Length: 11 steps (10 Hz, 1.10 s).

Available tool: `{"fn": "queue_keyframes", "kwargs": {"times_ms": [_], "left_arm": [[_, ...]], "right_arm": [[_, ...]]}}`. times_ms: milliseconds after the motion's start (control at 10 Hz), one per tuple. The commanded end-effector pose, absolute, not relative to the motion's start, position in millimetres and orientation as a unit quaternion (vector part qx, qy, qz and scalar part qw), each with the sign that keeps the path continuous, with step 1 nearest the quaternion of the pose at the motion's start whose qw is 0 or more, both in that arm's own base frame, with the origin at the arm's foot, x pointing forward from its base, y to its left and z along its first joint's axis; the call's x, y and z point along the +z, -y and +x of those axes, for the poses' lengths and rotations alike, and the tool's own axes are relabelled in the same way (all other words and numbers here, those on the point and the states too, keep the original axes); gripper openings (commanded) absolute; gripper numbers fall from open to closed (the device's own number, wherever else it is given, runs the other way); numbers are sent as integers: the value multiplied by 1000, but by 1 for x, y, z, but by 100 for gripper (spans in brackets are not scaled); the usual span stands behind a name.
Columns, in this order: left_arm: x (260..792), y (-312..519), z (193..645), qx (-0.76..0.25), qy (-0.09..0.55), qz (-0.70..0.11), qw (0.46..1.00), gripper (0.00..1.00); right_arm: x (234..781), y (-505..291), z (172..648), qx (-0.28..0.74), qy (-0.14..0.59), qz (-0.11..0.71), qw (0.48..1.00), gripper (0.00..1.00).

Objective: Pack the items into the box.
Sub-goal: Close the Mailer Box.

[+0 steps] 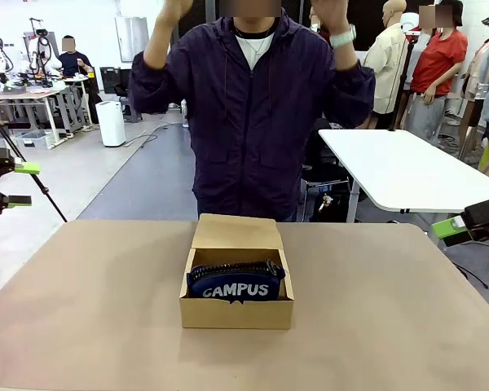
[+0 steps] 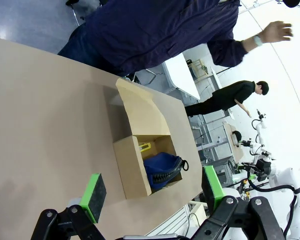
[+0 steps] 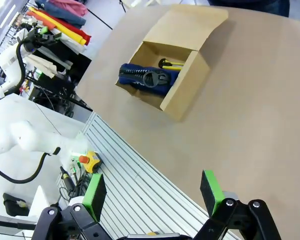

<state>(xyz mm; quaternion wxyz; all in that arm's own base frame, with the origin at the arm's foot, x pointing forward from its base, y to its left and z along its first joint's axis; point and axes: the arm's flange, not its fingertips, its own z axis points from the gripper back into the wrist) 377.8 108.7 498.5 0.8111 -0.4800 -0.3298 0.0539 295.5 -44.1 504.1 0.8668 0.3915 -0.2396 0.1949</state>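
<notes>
Judging the packing nearly done, we see the pencil case (image 1: 236, 285) lying in the box (image 1: 236, 314) at centre frame, the utility knife (image 3: 171, 64) tucked behind it and the lid flap (image 1: 235, 231) up; whether anything else sits inside we can't tell. Left gripper (image 2: 152, 192) and right gripper (image 3: 152, 192) hang empty with jaws wide apart at the front view's left and right edges, well apart from the box. The person's hand (image 1: 332, 15) is raised at top of frame.
</notes>
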Motion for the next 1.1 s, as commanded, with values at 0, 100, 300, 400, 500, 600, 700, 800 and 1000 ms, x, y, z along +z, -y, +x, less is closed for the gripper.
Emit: {"fn": "queue_keyframes", "kwargs": {"times_ms": [0,100,300,400,500,600,700,800,1000], "left_arm": [[501,-109,376,53,324,-480,814,100],[501,-109,376,53,324,-480,814,100],[501,-109,376,53,324,-480,814,100],[501,-109,376,53,324,-480,814,100],[501,-109,376,53,324,-480,814,100],[501,-109,376,53,324,-480,814,100],[501,-109,376,53,324,-480,814,100],[501,-109,376,53,324,-480,814,100],[503,-100,394,38,301,-487,819,100]], "right_arm": [[509,45,300,194,239,389,868,100],[509,45,300,194,239,389,868,100],[509,45,300,194,239,389,868,100],[509,45,300,194,239,389,868,100],[509,45,300,194,239,389,868,100],[509,45,300,194,239,389,868,100],[509,45,300,194,239,389,868,100],[509,45,300,194,239,389,868,100],[503,40,310,196,207,392,875,100]]}}
